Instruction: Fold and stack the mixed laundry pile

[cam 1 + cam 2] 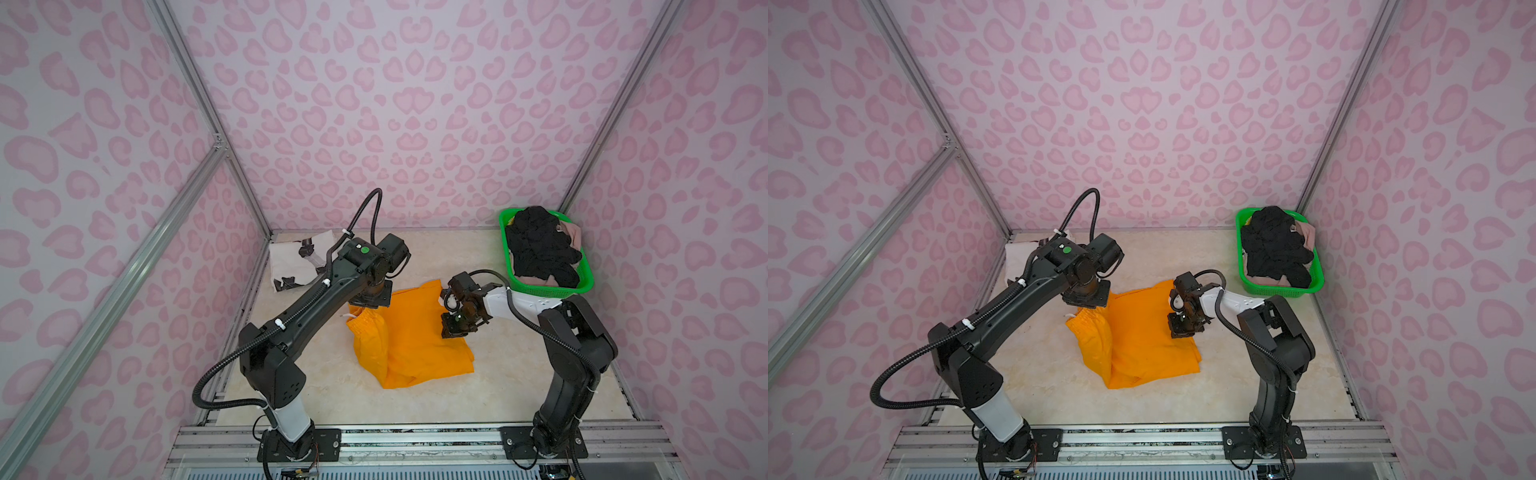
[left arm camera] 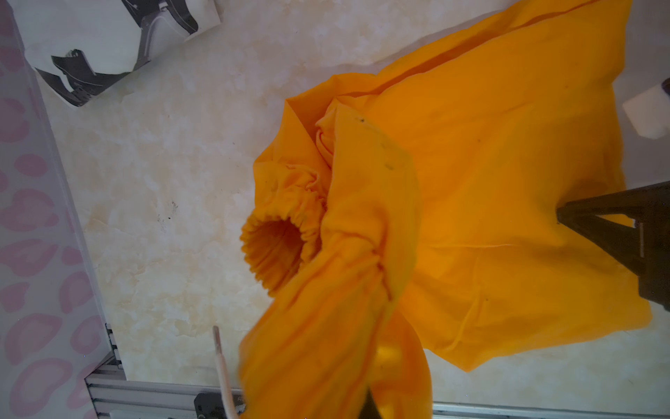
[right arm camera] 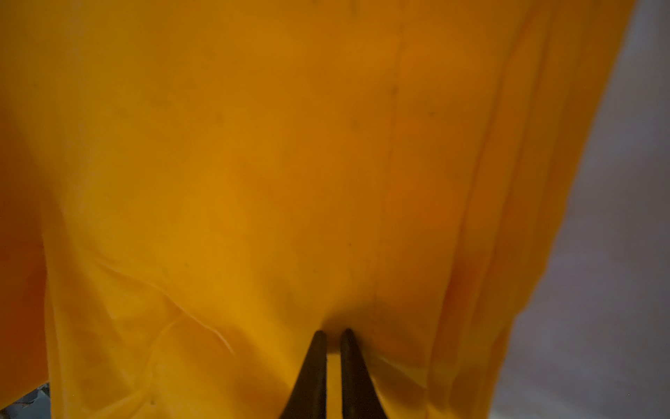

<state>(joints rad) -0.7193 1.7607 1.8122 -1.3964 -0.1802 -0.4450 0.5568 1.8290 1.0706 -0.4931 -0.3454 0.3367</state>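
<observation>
Orange shorts (image 1: pixel 411 340) lie in the middle of the table (image 1: pixel 519 374), waistband lifted by the left gripper (image 1: pixel 365 306) clamped on it. The right gripper (image 3: pixel 333 339) is pinched shut on their right side, probably to stretch them for folding. A white T-shirt (image 1: pixel 291 262) lies far left; a black piece (image 1: pixel 540 249) fills the green basket (image 1: pixel 552 291) far right.

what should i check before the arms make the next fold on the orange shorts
1. left gripper shut on orange shorts near the waistband: ok
2. right gripper pinching the shorts' cloth: ok
3. shorts lying flat: not ok, waistband end bunched and raised
4. white T-shirt apart from the shorts: ok
5. drawstring clear of the left grip: cannot tell
6. black knit piece out of green basket: not ok, it lies inside
</observation>
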